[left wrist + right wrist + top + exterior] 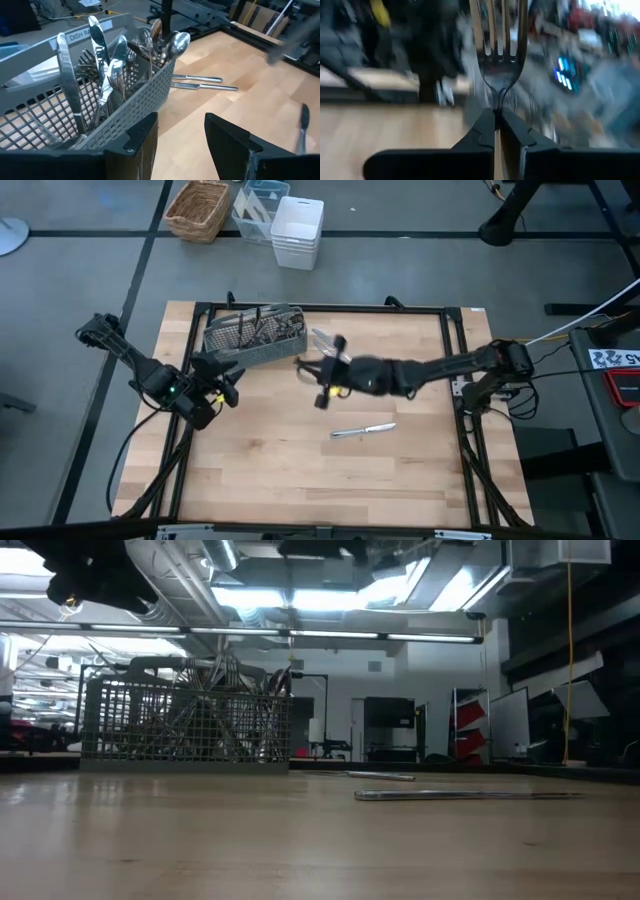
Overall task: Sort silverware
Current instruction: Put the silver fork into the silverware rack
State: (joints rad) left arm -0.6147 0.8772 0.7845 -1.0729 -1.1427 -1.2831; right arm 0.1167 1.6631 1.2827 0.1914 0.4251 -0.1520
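The grey mesh caddy stands at the table's far left and is full of upright silverware; it also shows in the low view. Three knives lie flat on the wood, two just right of the caddy and one near mid-table, also seen in the left wrist view and the low view. My right gripper hovers just right of the caddy, shut on a fork. My left gripper waits open at the caddy's near side, touching nothing. My right gripper pinches the fork by its neck, just below the tines, between the two fingers. The fork runs along the fingers, with its tines pointing on ahead of them. It is lifted clear of the table.
A black frame rims the wooden tabletop. On the floor beyond the far edge stand a wicker basket and white bins. Bare wood lies across the table's near half.
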